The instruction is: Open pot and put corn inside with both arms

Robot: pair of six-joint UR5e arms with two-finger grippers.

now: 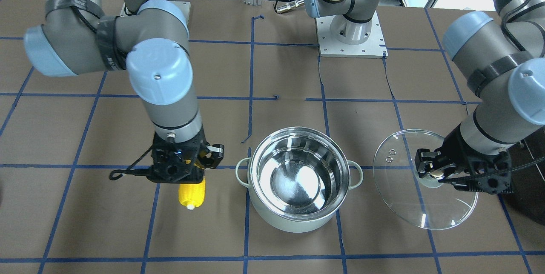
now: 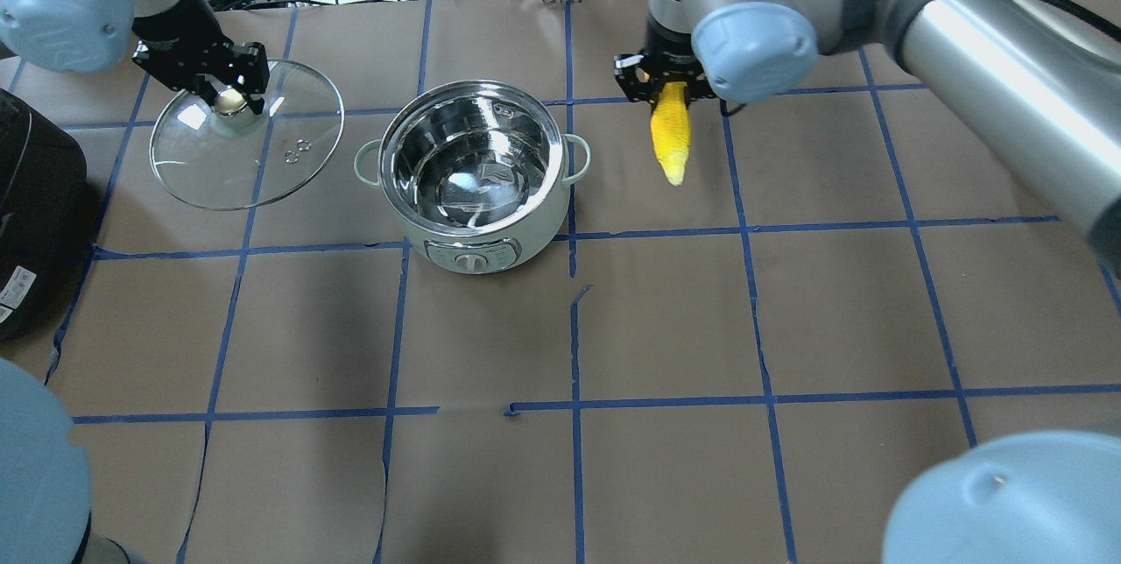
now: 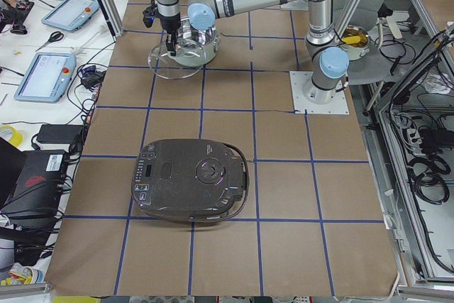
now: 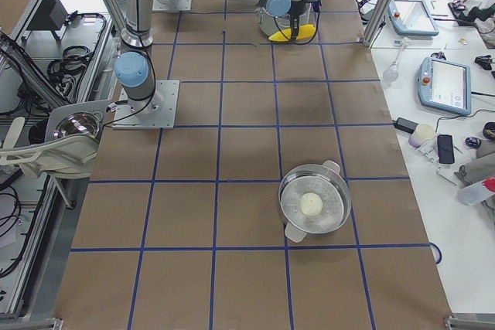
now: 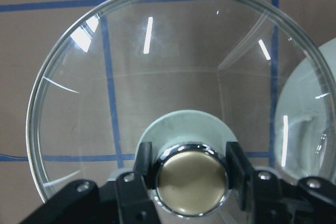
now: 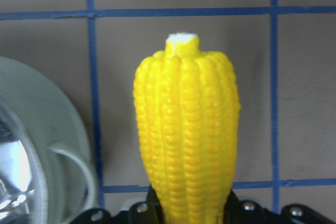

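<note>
The pale mint-white pot (image 2: 525,227) stands open on the table, its steel inside empty (image 1: 294,223). My left gripper (image 2: 233,100) is shut on the pale knob (image 5: 191,184) of the clear glass lid (image 2: 254,170). It holds the lid tilted beside the pot, on the overhead view's left (image 1: 408,210). My right gripper (image 2: 670,82) is shut on the yellow corn (image 2: 672,139). The corn hangs tip down over the table, on the pot's other side (image 1: 191,193). In the right wrist view the corn (image 6: 186,129) fills the middle, with a pot handle (image 6: 73,177) at the left.
A large black rounded appliance (image 3: 191,179) sits at the table's left end (image 2: 31,222). A steel pot holding a white bun (image 4: 313,205) sits towards the table's right end. An arm base plate (image 1: 351,38) is behind the pot. Blue tape lines grid the brown table.
</note>
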